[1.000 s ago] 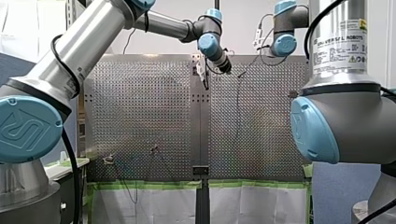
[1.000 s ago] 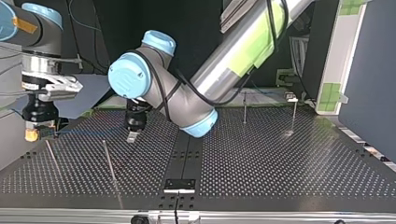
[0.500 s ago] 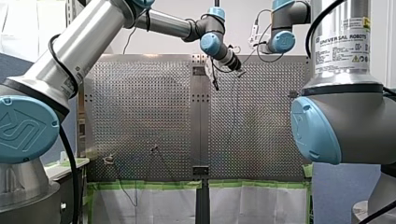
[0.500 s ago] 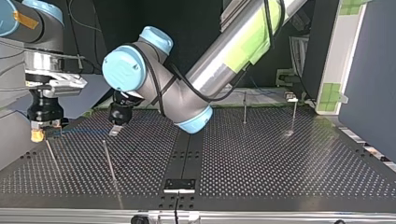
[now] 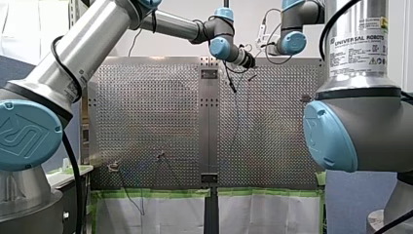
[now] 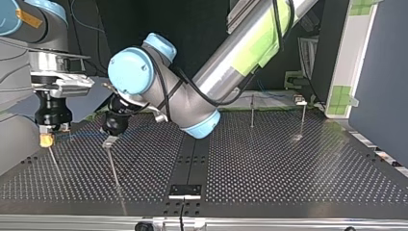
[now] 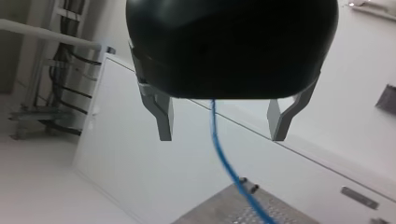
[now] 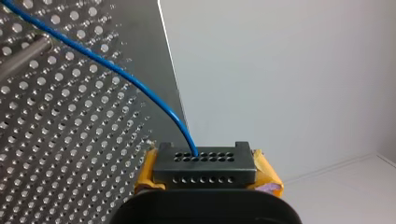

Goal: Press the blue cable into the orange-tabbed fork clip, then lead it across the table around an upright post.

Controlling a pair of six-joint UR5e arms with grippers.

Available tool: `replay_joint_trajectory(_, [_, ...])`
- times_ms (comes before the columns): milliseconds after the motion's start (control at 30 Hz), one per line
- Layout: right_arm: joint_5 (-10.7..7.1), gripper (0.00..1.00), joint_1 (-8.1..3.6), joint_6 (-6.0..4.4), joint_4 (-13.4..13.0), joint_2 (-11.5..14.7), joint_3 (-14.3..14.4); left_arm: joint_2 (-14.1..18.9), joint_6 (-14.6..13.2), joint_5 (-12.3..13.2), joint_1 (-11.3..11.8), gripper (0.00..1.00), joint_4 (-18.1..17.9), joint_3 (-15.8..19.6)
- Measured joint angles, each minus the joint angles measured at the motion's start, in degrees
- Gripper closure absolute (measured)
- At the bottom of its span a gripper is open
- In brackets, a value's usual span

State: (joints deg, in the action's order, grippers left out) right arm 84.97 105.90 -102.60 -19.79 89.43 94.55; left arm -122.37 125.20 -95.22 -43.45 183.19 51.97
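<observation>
- My right gripper: yellow pads clamped on a black connector block.
- Blue cable: leaves a hole in the block's face and runs out over the perforated table.
- My left gripper: metal fingers spread wide, holding nothing. The cable passes between them, touching neither.
- Top view: both grippers low over the table at the view's left, near each other.
- Upright post: at my left gripper's fingertips, toward the view's left.
</observation>
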Motion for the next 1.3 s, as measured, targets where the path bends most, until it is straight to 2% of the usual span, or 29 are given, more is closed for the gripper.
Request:
replay_joint_trajectory(167, [-0.3,1.0,0.13,-0.21,-0.08,0.1,-0.02,0.0,-1.41,-2.34,0.38,0.0,-1.13,0.01])
replay_joint_trajectory(500, [-0.65,1.0,0.23,-0.48,-0.16,0.44,-0.17,-0.08,-6.3,-7.39,1.8,0.0,0.58,0.02])
replay_joint_trajectory(867, [-0.76,1.0,0.23,-0.6,-0.17,0.47,-0.18,-0.07,-11.69,-12.78,1.92,0.0,-0.05,0.02])
replay_joint_trajectory(900, [-0.76,1.0,0.23,-0.6,-0.17,0.46,-0.18,-0.08,-12.29,-13.38,1.89,0.11,-0.05,0.03])
replay_joint_trajectory(933, [-0.76,1.0,0.23,-0.6,-0.18,0.46,-0.18,-0.07,-12.74,-13.84,1.85,0.29,-0.06,0.03])
replay_joint_trajectory(967, [-0.76,1.0,0.23,-0.6,-0.18,0.45,-0.18,-0.06,-13.2,-14.29,1.8,0.29,-0.07,0.03])
replay_joint_trajectory(1033, [-0.76,1.0,0.22,-0.6,-0.18,0.43,-0.18,-0.06,-14.35,-15.44,1.67,0.49,-0.1,0.02])
replay_joint_trajectory(1067, [-0.75,1.0,0.19,-0.6,-0.19,0.41,-0.18,-0.07,-14.82,-15.91,1.63,0.49,-0.14,0.01])
replay_joint_trajectory(1133, [-0.72,1.0,0.09,-0.6,-0.22,0.32,-0.19,-0.07,-15.9,-16.99,1.57,0.78,-0.29,0.02])
replay_joint_trajectory(1167, [-0.72,1.0,0.04,-0.61,-0.24,0.24,-0.19,-0.08,-16.36,-17.45,1.55,0.78,-0.34,0.01])
replay_joint_trajectory(1200, [-0.72,1.0,-0.03,-0.6,-0.26,0.11,-0.19,-0.08,-16.97,-18.06,1.54,0.98,-0.38,0.01])
replay_joint_trajectory(1300, [-0.71,1.0,-0.16,-0.6,-0.31,-0.2,-0.19,-0.03,-18.45,-19.54,1.6,1.0,-0.43,-0.01])
